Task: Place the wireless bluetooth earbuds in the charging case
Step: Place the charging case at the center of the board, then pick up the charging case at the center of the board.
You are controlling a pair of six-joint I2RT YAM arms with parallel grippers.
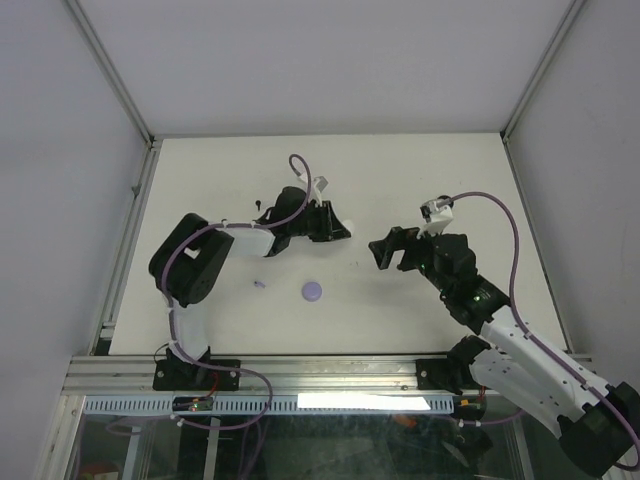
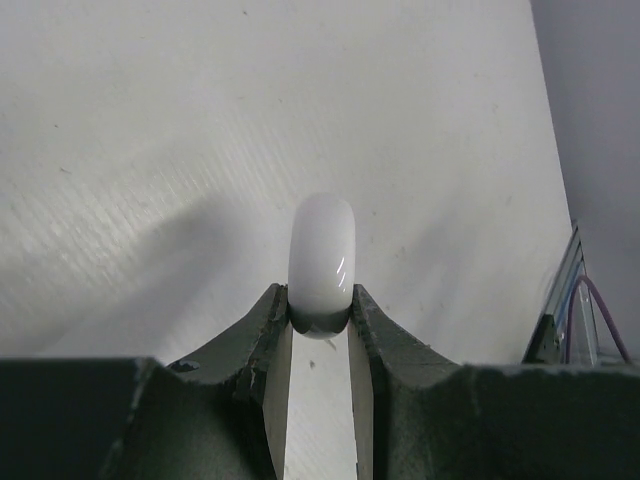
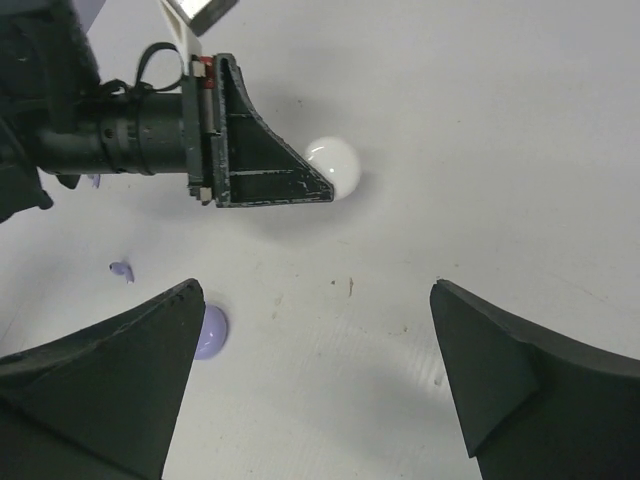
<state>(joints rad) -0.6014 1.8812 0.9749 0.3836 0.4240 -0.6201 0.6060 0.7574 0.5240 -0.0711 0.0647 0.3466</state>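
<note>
My left gripper (image 2: pixel 320 312) is shut on a white round charging case (image 2: pixel 322 262), held edge-on just above the table. The right wrist view shows the same white case (image 3: pixel 336 165) at the tip of the left gripper's fingers (image 3: pixel 262 166). My right gripper (image 3: pixel 315 335) stands wide open over bare table, a short way to the right of the left gripper (image 1: pixel 341 229). A closed lavender case (image 1: pixel 313 291) lies in front of the left gripper. A tiny lavender earbud (image 1: pixel 259 284) lies to its left. A small black earbud (image 1: pixel 259 204) sits farther back.
The lavender case (image 3: pixel 212 332) sits right beside my right gripper's left fingertip (image 3: pixel 180 310) in the right wrist view, with the lavender earbud (image 3: pixel 121 270) beyond it. A metal frame rail (image 1: pixel 130 240) borders the white table (image 1: pixel 430 180) on the left.
</note>
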